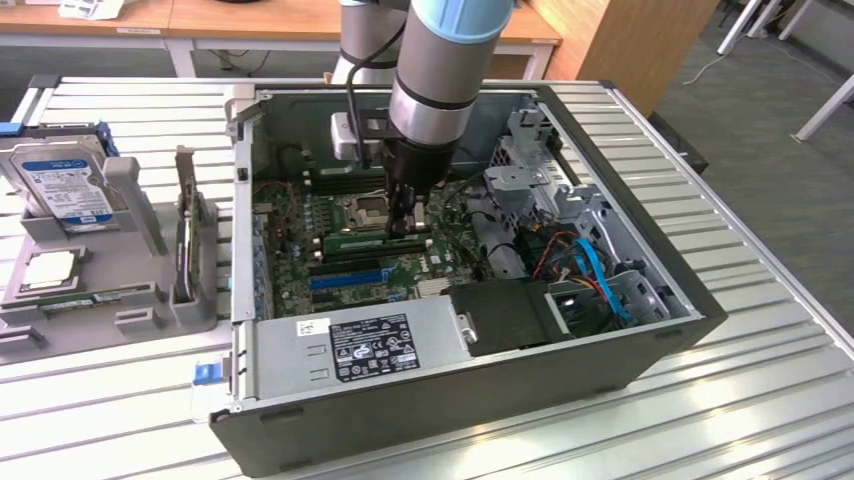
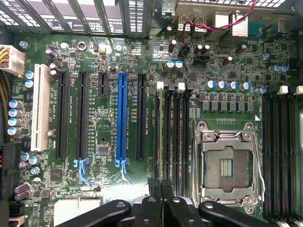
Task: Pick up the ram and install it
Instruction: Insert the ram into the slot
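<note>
— Beside the CPU socket [image 1: 367,208], what is sitting in that black slot?

— The ram [image 2: 164,132] is standing on edge there, just beside the socket, on the side facing the blue slot [image 2: 122,118]. From the wrist view it is showing as a thin green line running alongside the socket's metal frame.

— And the arm, where is it reaching?

— It is reaching straight down into the open computer case [image 1: 467,420], and the gripper [image 2: 161,183] is hanging right next to the socket, over the end of the ram toward the exterior view's right.

— How are the fingers looking?

— They are pinching almost fully together, leaving only a sliver between them. The ram's upper edge is running into that sliver, so they are clamping the stick itself.

— Anything else lying around the socket?

— The power supply [image 1: 354,345] is sitting inside the case, past the blue slot from the socket. The hard drive [image 1: 60,180] is resting well apart from the socket, outside the case toward the exterior view's left.
</note>
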Motion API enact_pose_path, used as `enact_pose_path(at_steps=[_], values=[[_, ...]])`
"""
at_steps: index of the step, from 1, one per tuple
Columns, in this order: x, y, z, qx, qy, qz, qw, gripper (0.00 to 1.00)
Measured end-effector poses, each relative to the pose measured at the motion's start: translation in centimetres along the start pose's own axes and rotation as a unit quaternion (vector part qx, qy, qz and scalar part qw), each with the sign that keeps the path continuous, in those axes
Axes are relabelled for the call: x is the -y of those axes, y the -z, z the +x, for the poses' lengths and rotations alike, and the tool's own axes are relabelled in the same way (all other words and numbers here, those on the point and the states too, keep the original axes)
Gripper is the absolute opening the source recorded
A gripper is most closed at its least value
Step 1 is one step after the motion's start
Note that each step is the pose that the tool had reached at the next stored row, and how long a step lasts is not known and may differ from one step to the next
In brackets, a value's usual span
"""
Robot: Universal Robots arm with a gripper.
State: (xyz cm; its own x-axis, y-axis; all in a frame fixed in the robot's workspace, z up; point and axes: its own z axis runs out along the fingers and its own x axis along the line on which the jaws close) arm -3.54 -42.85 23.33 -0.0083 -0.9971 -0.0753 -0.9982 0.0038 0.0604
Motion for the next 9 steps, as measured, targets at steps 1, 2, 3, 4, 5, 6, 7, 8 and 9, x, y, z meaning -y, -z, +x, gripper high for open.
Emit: enact_pose_path(at_steps=[1,2,3,4,5,6,7,8,9], values=[[0.0,-0.01,0.0,0.0001,0.0,0.0,1.0,0.12],[0.0,-0.01,0.0,0.0001,0.0,0.0001,1.0,0.12],[0.0,-0.01,0.0,0.0001,0.0,0.0,1.0,0.12],[0.0,-0.02,0.01,0.0003,0.0,0.0001,1.0,0.12],[-0.01,-0.03,0.05,0.0003,0.0,0.0001,1.0,0.12],[-0.01,-0.01,0.09,0.0002,0.0,0.0,1.0,0.12],[-0.01,-0.01,0.09,0.0002,0.0,0.0,1.0,0.12],[0.0,-0.01,0.09,0.0002,0.0,0.0,1.0,0.12],[0.0,0.0,0.09,0.0001,0.0,0.0,1.0,0.12]])
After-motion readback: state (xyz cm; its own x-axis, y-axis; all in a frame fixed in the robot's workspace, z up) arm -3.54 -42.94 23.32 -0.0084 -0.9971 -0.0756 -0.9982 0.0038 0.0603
